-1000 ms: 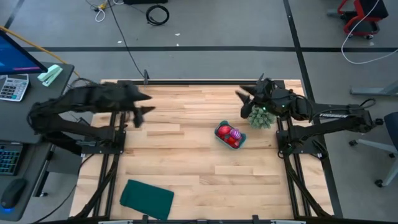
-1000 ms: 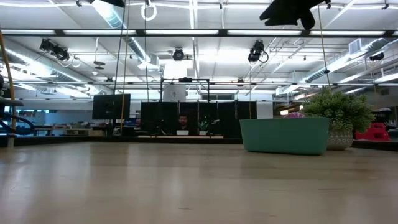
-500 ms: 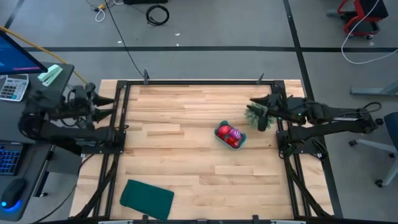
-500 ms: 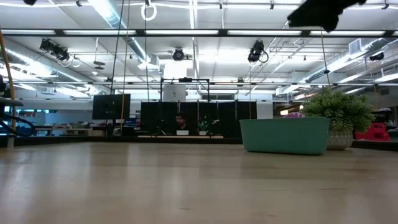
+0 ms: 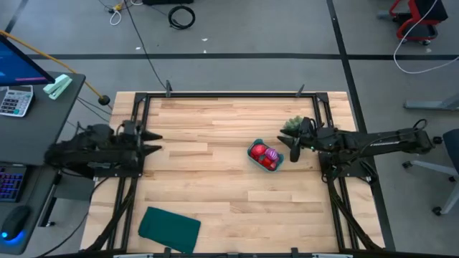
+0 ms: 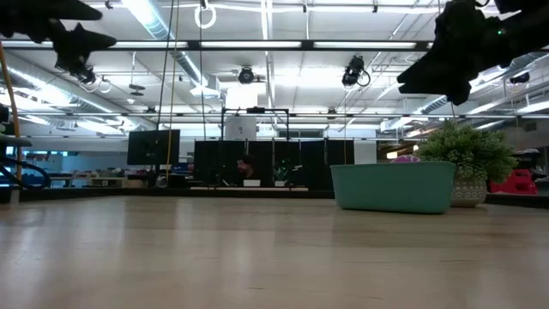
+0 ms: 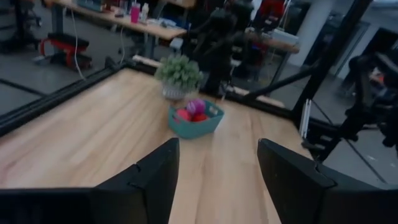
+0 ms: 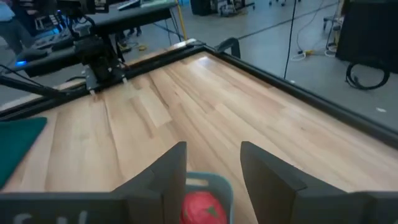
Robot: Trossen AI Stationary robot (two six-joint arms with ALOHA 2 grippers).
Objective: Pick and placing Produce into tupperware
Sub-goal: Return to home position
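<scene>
**Left gripper (image 5: 155,142) and right gripper (image 5: 287,147) both spread, nothing held**

The left gripper hangs over the left edge of the pale butcher-block wooden table (image 5: 215,190), fingers parted, well apart from everything on it. The right gripper is raised just beside the small teal plastic tub (image 5: 250,151), between it and the green bushy potted plant (image 5: 293,126), its fingers also apart and empty.

The tub stands right of the table's centre. Inside it lie red fruits (image 5: 259,153) and a purple-and-pink striped ball (image 5: 271,153). A flat dark teal rectangular sheet (image 5: 169,228) lies at the near left corner.

A black metal frame (image 5: 229,94) rims the table, on a grey floor with loose cables. A desk on the left holds a calculator (image 5: 16,100). The low view shows ceiling light strips, dark monitors (image 6: 153,146) and a seated person (image 6: 246,169) far behind.
</scene>
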